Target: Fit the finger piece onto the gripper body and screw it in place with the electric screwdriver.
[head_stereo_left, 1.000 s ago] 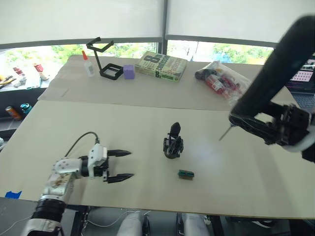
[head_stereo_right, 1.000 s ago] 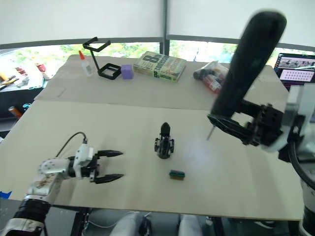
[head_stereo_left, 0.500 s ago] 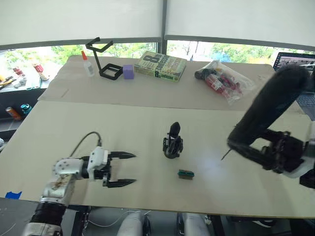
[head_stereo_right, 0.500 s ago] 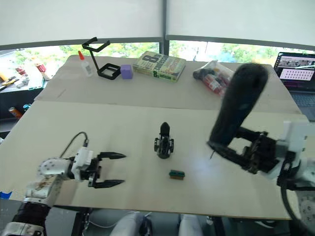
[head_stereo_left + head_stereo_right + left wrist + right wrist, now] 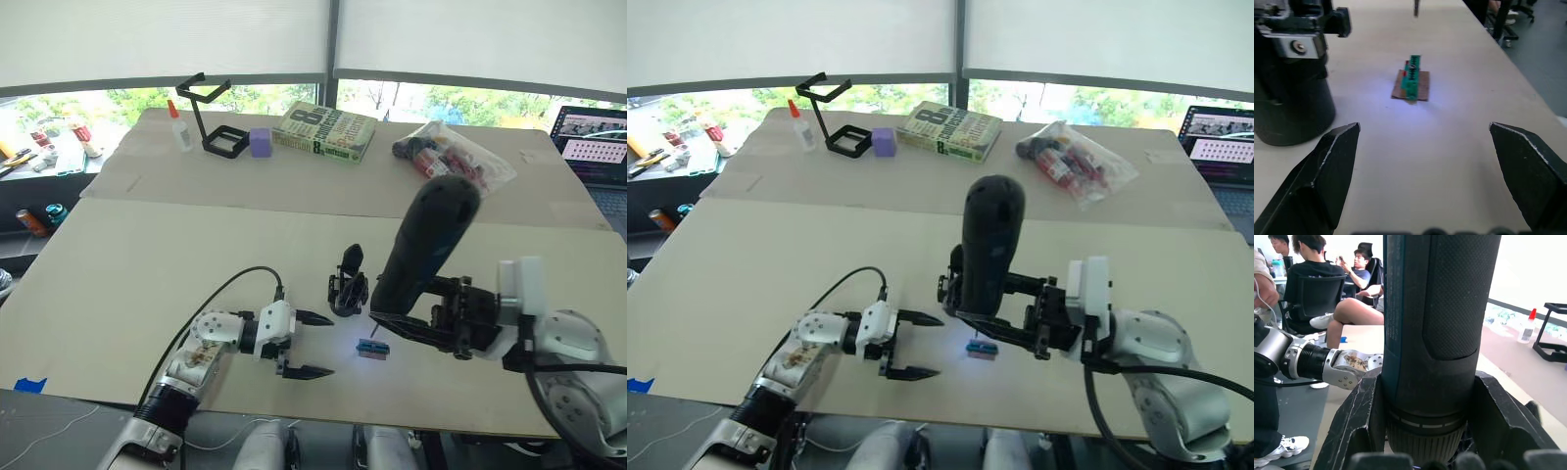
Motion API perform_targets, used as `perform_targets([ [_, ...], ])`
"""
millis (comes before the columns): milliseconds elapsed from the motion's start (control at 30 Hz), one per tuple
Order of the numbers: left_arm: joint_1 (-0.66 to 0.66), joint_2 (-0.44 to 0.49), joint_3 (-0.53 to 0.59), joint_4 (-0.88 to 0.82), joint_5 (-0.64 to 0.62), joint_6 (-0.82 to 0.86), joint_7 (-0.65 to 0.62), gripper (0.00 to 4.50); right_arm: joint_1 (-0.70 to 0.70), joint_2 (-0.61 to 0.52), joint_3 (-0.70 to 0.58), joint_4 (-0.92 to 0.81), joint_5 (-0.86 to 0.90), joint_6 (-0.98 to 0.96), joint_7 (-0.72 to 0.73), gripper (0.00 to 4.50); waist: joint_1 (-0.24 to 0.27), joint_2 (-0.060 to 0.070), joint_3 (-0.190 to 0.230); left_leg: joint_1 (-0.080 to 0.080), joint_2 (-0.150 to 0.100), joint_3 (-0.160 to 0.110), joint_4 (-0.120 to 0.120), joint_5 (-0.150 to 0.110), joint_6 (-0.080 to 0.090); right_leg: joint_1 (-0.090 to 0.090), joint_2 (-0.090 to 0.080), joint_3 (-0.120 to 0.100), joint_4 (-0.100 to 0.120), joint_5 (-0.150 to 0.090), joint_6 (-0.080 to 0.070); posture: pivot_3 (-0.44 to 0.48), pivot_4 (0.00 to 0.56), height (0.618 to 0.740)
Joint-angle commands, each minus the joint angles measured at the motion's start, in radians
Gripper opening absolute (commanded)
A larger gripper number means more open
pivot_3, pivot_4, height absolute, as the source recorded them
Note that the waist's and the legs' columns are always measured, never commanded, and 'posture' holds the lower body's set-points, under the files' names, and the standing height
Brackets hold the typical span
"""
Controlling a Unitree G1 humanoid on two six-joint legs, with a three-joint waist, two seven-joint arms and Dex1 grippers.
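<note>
— Where's the left claw (image 5: 306, 345)?
— Low over the table, arm reaching forward, its two fingers (image 5: 1334, 161) spread wide apart with nothing between them.
— And the right claw (image 5: 416, 311)?
— Reaching in across the front, fingers clamped round the electric screwdriver (image 5: 424, 241), held near upright.

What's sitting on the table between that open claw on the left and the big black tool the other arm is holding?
A small green-and-brown block, as the left eye view shows. Near it stands the gripper body, ahead of the open left gripper. The right gripper holds the electric screwdriver.
</note>
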Motion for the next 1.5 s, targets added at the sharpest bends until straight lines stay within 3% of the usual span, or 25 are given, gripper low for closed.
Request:
perform_targets([
  [33,0.014,-0.024,-0.050,0.049,0.045,-0.015,0.030,4.46,-0.030,0.017,0.018,-0.005,-0.011,-0.061,0.009,1.93,0.003,0.000,0.000,0.001,0.000,0.000,0.000,-0.001,0.001,0.001,-0.001,0.000,0.000,0.000,0.000,0.000,0.150,0.740],
  [333,0.041,-0.022,-0.075,0.013,0.040,0.006,0.027,4.46,-0.020,0.012,-0.002,0.019,-0.017,-0.087,0.023,1.93,0.015,0.001,-0.001,0.004,0.000,-0.001,0.000,-0.003,0.004,0.007,-0.003,-0.001,-0.007,0.001,0.002,0.000,0.150,0.740],
  [733,-0.018,-0.077,-0.098,0.088,0.047,-0.020,0.001,4.46,0.065,-0.029,-0.088,0.026,-0.010,-0.098,0.049,1.93,0.023,0.002,-0.001,0.006,-0.003,-0.001,0.001,-0.005,0.009,0.011,-0.006,-0.001,-0.010,0.002,0.003,0.000,0.150,0.740],
  [1500,-0.020,-0.104,-0.106,0.136,0.070,-0.060,-0.001,4.46,0.089,-0.024,-0.085,0.057,-0.038,-0.127,0.068,1.93,0.031,0.002,-0.001,0.007,-0.005,-0.002,0.002,-0.007,0.012,0.013,-0.009,-0.001,-0.010,0.002,0.005,0.000,0.150,0.740],
])
